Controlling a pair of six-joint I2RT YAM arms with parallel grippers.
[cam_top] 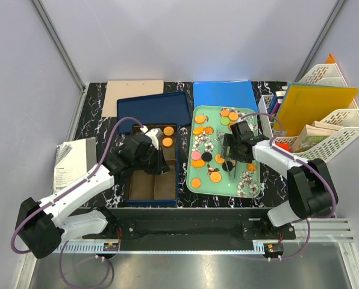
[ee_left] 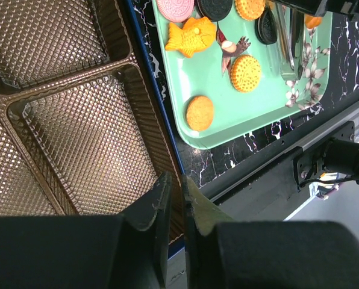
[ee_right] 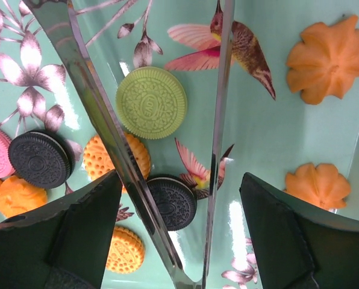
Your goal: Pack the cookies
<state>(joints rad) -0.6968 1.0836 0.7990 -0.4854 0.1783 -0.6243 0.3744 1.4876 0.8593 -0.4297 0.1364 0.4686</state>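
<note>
Many cookies lie on the mint-green tray [cam_top: 194, 188]: orange ones [cam_top: 196, 182], a pink one [cam_top: 196, 155], a black one [cam_top: 206, 156]. Two orange cookies [cam_top: 168, 130] sit in the far compartment of the brown insert [ee_left: 89, 138] in the blue box [cam_top: 178, 180]. My right gripper [cam_top: 229, 158] is open over the tray, with metal tongs [ee_right: 107, 126] between its fingers. A black cookie [ee_right: 172, 201] lies between the tong arms, with a green one [ee_right: 151, 102] just beyond. My left gripper [ee_left: 174, 180] is shut and empty over the box's near right edge.
The box's blue lid [cam_top: 152, 108], a blue folder [cam_top: 224, 95] and a cardboard sheet [cam_top: 133, 96] lie at the back. White file racks [cam_top: 333, 129] stand at the right. A booklet [cam_top: 71, 162] lies at the left. Flower-shaped orange cookies [ee_right: 329, 57] lie near the tray's edge.
</note>
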